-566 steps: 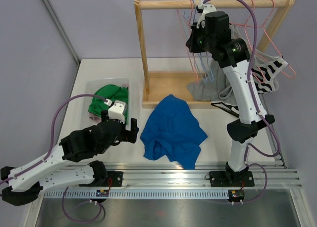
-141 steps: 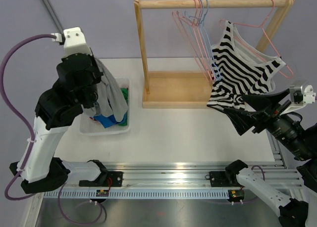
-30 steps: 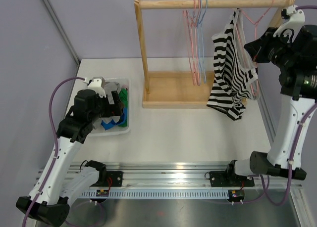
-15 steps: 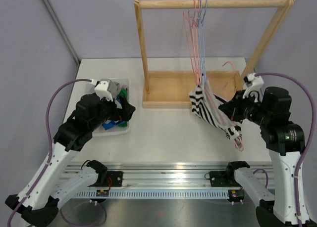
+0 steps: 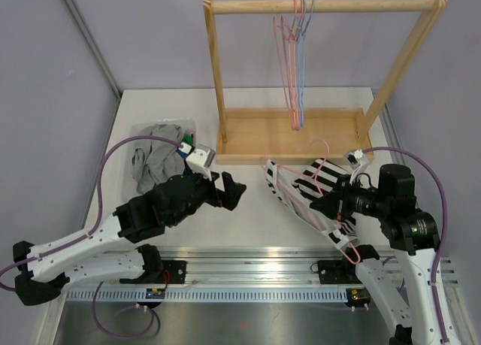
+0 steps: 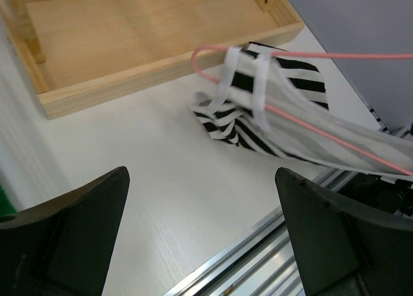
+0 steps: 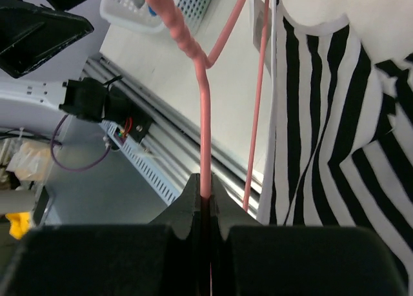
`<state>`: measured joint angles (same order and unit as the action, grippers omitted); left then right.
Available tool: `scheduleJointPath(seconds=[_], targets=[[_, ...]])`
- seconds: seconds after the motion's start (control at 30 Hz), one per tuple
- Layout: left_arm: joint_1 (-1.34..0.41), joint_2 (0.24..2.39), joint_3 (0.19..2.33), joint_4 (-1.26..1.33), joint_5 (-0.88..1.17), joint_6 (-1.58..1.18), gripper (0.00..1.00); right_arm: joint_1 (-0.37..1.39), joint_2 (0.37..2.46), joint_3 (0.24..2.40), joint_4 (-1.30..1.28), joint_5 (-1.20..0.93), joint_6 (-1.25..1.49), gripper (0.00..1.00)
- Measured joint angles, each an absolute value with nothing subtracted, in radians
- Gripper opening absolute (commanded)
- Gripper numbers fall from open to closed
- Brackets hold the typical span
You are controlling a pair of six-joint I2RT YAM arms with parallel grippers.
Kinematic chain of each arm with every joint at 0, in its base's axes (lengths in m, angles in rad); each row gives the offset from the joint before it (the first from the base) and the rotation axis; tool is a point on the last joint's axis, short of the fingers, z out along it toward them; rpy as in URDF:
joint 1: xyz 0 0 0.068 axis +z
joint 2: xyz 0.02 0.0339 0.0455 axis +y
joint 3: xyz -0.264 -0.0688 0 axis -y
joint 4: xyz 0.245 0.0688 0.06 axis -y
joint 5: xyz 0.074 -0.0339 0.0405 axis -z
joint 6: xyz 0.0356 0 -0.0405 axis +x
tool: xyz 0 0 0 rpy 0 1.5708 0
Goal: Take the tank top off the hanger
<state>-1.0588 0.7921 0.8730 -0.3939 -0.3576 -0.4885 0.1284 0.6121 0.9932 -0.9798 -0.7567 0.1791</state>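
**Strip striped top off pink hanger: right holds, left goes for the straps**

My right claw is clenched on the pink hanger, wire pinched flat between the fingers. My left claw is released, jaws spread wide, holding nothing and hovering over the table middle, pointed at the garment.

The tank top is on the hanger, bunched along the wire. It is low over the table's front-right part, just in front of the wooden rack base. I can't tell if it's resting on the table or just above it.

My read of the step is that left takes the cloth and right anchors. The best grab is the shoulder straps looped over the wire at the far tip of the hanger arm. I should pinch fabric only, not wire, then pull along the hanger arm and away from right. The right grip needs to be firm or the hanger twists.

The rack base edge sits just behind the straps and could snag a finger. Spare hangers on the rail are close together. The bin with its grey cloth heap is at the left edge, beside my left arm. The front rail is near the hanger's low end.
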Motion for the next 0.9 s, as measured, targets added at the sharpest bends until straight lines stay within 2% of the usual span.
scheduleJointPath(seconds=[0.17,0.47,0.6,0.63,0.73,0.8,0.9], targets=[[-1.208,0.904,0.883,-0.262,-0.484,-0.421,0.99,0.129,0.546,0.915,-0.968,-0.871,0.232,0.0],[-1.218,1.123,0.958,-0.193,-0.537,-0.348,0.89,0.153,0.51,0.978,-0.971,-0.984,0.271,0.0],[-1.219,1.156,0.974,-0.171,-0.534,-0.333,0.58,0.168,0.516,1.005,-0.971,-0.991,0.273,0.0],[-1.219,1.162,0.978,-0.167,-0.535,-0.331,0.38,0.171,0.516,1.007,-0.972,-0.989,0.273,0.0],[-1.219,1.172,0.987,-0.164,-0.537,-0.323,0.17,0.178,0.519,1.008,-0.974,-0.986,0.27,0.0],[-1.221,1.175,0.995,-0.174,-0.55,-0.319,0.15,0.189,0.529,1.013,-0.98,-0.974,0.261,0.0],[-1.221,1.171,1.0,-0.203,-0.602,-0.321,0.05,0.233,0.559,1.036,-1.004,-0.922,0.233,0.0]])
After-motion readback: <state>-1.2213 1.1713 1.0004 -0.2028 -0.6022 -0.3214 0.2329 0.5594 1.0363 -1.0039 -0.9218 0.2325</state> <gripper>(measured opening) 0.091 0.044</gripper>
